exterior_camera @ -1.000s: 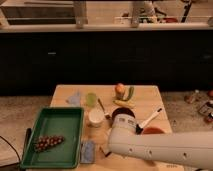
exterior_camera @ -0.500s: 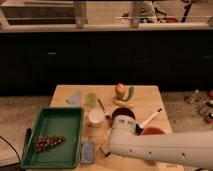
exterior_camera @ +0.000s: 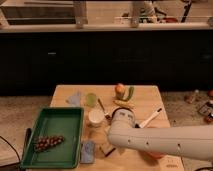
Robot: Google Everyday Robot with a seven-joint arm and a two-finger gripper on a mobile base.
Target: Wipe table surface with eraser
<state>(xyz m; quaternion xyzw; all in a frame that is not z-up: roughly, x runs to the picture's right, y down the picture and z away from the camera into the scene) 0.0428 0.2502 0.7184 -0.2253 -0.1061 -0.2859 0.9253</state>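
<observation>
The light wooden table surface (exterior_camera: 150, 100) carries several items. A small tan block with a dark underside, the eraser (exterior_camera: 104, 149), lies near the front edge, just right of a flat blue-grey pad (exterior_camera: 88, 150). My white arm reaches in from the lower right and bends down over this spot. My gripper (exterior_camera: 111, 149) shows only as pale finger tips under the arm's end, near the eraser. It is held above the table, not touching the eraser.
A green tray (exterior_camera: 60, 120) holding grapes (exterior_camera: 47, 143) fills the table's left side. A white cup (exterior_camera: 96, 117), green cup (exterior_camera: 91, 99), apple (exterior_camera: 119, 89), banana (exterior_camera: 122, 104) and a white-handled brush (exterior_camera: 151, 118) stand behind the arm. A grey cloth (exterior_camera: 75, 98) lies at the back left.
</observation>
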